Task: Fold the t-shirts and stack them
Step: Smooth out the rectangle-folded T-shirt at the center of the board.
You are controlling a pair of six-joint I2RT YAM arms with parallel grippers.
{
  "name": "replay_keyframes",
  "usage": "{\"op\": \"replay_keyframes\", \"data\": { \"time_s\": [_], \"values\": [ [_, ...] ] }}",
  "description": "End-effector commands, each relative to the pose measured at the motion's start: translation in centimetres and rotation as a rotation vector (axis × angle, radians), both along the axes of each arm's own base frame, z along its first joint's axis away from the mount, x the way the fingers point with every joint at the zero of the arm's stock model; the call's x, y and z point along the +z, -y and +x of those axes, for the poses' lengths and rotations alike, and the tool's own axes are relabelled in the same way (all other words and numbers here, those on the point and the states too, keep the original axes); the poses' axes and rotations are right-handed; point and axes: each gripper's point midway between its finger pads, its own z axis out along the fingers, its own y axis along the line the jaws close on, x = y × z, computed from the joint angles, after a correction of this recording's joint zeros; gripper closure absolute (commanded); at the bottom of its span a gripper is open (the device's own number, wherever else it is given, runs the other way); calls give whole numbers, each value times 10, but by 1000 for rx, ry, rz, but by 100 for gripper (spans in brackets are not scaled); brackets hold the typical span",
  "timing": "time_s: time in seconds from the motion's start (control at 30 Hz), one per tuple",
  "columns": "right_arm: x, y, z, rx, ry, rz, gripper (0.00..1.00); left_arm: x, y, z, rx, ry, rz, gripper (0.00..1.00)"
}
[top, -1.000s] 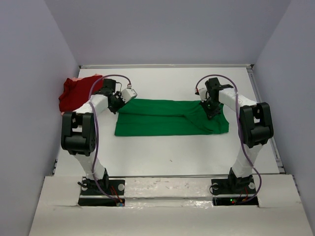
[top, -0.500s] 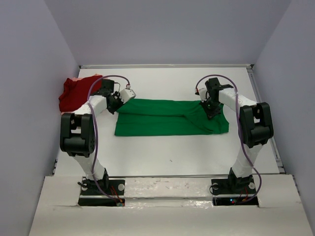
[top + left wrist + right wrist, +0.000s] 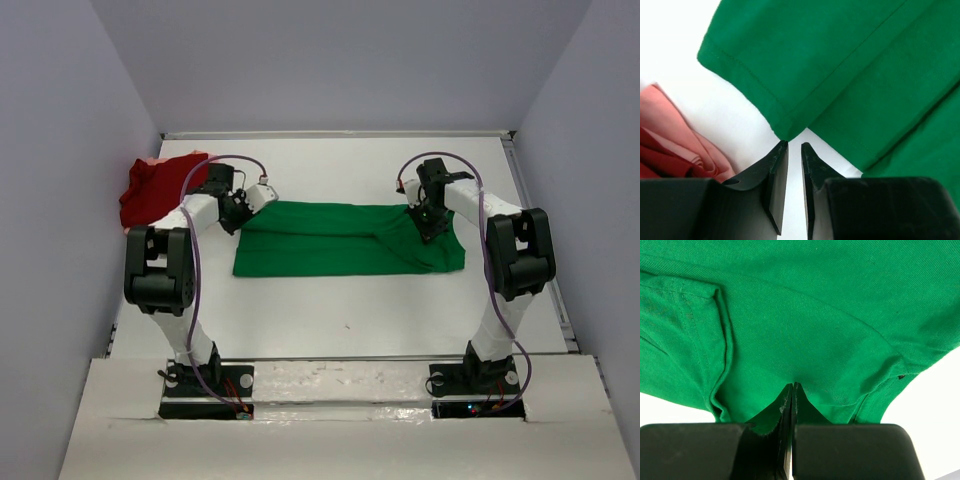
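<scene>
The bright green t-shirt point(image 3: 340, 240) lies folded into a long band across the middle of the table. My left gripper point(image 3: 237, 218) sits at its far-left corner; in the left wrist view its jaws point(image 3: 794, 145) stand slightly open with bare table between them, and the green corner point(image 3: 785, 127) lies just past the tips. At the band's right end my right gripper point(image 3: 430, 228) is shut on a pinch of green cloth point(image 3: 815, 315), seen at the jaw tips point(image 3: 792, 386). The dark red t-shirt point(image 3: 150, 190) is bunched at the far left over the pale pink t-shirt point(image 3: 675, 130).
Pale walls close in the white table point(image 3: 340, 300) at left, back and right. The red and pink heap lies against the left wall, close behind my left arm. A raised white ledge point(image 3: 340, 385) holds both arm bases at the near edge.
My left gripper has opened and let go of the green shirt's left corner, which now lies on the table. The right gripper and the shirt have stayed put.
</scene>
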Motion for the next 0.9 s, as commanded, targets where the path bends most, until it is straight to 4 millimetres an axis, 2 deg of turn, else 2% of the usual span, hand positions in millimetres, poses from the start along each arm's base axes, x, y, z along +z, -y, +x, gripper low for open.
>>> {"op": "replay_keyframes", "data": {
  "time_s": [0.0,0.23,0.47,0.87],
  "values": [
    [5,0,7,1,12,-8,100,2,-1,9,-5,11,-5,70],
    [4,0,7,4,6,-8,100,-6,-6,15,16,22,20,69],
    [2,0,6,8,-2,-9,100,-5,-8,24,34,60,27,69],
    [2,1,5,10,-4,-13,100,-19,-7,23,33,29,26,68]
  ]
}}
